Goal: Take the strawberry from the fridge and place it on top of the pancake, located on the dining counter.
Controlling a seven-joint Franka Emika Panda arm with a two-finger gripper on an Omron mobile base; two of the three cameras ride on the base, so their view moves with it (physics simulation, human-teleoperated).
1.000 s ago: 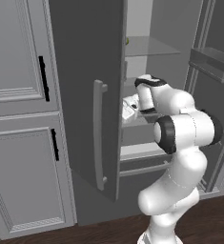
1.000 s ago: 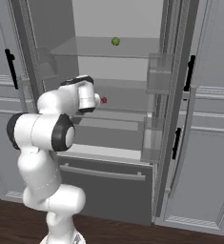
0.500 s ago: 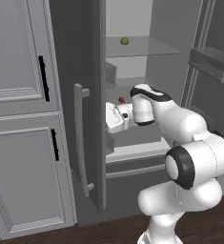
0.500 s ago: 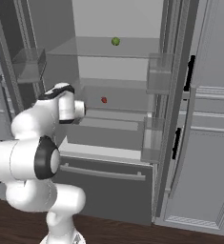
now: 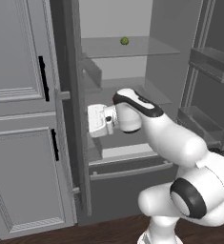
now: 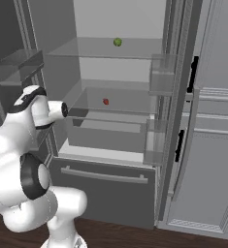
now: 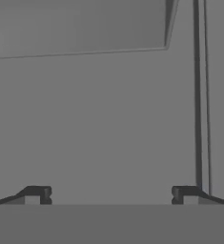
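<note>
Fridge (image 6: 110, 19) comes first: the tall dark grey unit stands with both doors swung wide, pale interior and glass shelves exposed, with panelled grey cabinets (image 5: 18, 143) to its left. Over the last second the arm has swung across from the middle of the opening toward the left door (image 5: 73, 119), and the hand now points at that door's inner side rather than at the shelves. The claw (image 7: 111, 193) stands with its fingers wide apart and nothing between them; ahead of it the hand view shows plain grey surface. That swing has carried it away from the fruit, so the pick is not yet begun and I judge the arm must turn back toward the middle shelf. A small green round fruit (image 6: 117, 42) sits on the upper glass shelf. Smallest of all, the strawberry (image 6: 105, 101) rests on the middle glass shelf, well right of the hand and untouched.
</note>
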